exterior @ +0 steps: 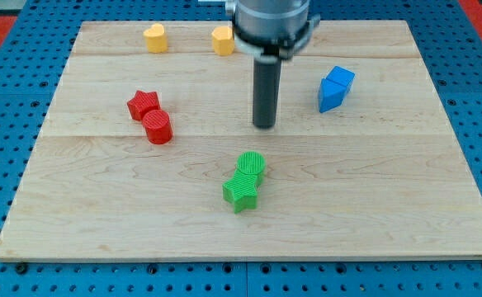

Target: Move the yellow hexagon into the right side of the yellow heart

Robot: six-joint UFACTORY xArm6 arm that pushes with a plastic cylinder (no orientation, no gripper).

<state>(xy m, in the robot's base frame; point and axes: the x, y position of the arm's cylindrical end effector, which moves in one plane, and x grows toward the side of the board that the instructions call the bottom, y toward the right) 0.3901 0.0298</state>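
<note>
With no claw to open or close, my tip (264,125) must circle behind the yellow hexagon (222,40) — probably its right — nudging it leftward toward the yellow heart (155,37).

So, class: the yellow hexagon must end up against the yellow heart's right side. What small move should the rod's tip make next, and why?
Probably a short move toward the view's top right, around the yellow hexagon block. My tip stands well below it, touching nothing, while the yellow heart block lies apart to its left. Pushing leftward requires starting from the hexagon's right side.
</note>
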